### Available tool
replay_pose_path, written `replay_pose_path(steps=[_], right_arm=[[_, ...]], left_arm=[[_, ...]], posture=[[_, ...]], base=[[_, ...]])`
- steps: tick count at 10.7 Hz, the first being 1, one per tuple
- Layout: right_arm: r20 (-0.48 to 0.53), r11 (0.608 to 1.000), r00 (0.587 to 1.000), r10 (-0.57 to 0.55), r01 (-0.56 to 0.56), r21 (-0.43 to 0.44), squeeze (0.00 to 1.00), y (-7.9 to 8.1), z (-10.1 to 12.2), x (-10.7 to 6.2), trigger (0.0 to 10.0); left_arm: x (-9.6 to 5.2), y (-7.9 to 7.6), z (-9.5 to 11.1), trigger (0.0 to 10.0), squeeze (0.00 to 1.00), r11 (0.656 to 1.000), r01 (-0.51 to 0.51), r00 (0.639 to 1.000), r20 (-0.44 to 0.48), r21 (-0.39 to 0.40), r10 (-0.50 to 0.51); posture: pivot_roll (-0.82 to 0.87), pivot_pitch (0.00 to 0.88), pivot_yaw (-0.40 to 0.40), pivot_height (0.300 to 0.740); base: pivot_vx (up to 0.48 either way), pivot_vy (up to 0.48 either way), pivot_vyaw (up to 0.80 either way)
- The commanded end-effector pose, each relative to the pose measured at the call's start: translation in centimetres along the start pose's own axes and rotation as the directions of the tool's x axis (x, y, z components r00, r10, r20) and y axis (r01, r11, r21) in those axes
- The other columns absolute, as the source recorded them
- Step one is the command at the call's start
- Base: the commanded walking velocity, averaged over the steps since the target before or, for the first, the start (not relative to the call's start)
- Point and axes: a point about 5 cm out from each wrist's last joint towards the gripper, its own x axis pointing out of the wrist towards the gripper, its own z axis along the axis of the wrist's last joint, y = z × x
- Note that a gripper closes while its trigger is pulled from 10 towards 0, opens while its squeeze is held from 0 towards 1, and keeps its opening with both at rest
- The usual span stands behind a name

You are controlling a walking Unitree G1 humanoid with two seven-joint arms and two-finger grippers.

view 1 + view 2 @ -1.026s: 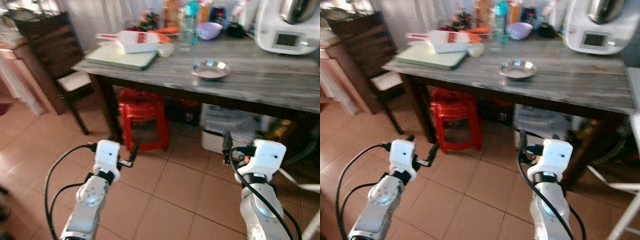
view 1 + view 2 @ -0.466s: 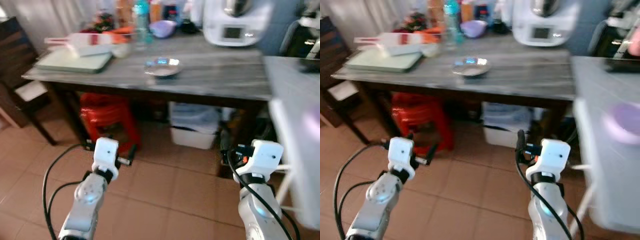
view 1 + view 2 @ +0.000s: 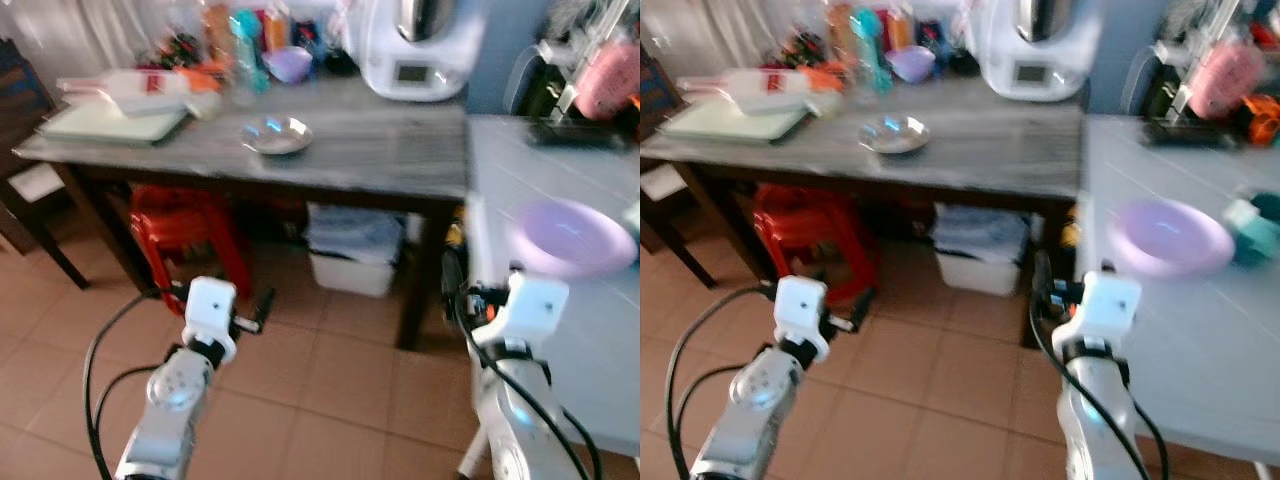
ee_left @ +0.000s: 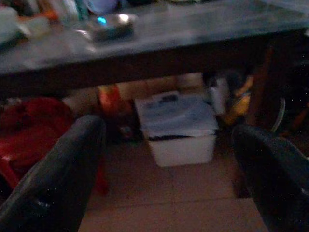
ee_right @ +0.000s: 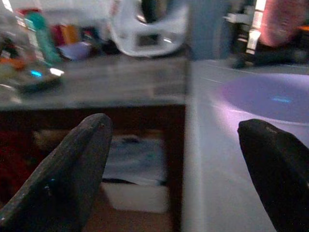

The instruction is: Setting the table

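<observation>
The camera has swung toward the robot's right since 1 s ago, so the whole scene sits further left in the head views. The grey wooden table [image 3: 380, 160] w/ its steel dish [image 3: 276, 134] now occupies the upper left instead of the centre. The dark chair at far left has nearly left the frame. Newly in view on the right: a pale blue table [image 3: 1200, 330] carrying a lilac plate [image 3: 1170, 237], w/ a teal object [image 3: 1252, 232] just beside it & a pink item [image 3: 1225, 78] at the back.

No legible text or labels
</observation>
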Motion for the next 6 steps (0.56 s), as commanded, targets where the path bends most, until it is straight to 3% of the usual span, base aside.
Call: replay_pose_path(steps=[1,6], right_arm=[[0.019,1.0,1.0,0.009,-0.009,0.0,0.0,0.24,0.37,0.1,10.0],[0.031,1.0,0.999,0.009,-0.009,-0.004,0.0,0.34,0.48,0.3,10.0]], left_arm=[[0.07,0.29,0.35,10.0,0.0,1.0,-0.003,1.0,0.008,0.013,0.003],[0.26,0.05,0.39,10.0,0.0,1.0,0.006,1.0,0.009,0.015,-0.006]], posture=[[0.05,0.041,0.084,0.74],[0.04,0.037,0.089,0.74]], base=[[0.0,-0.398,0.0],[0.0,-0.398,0.0]])
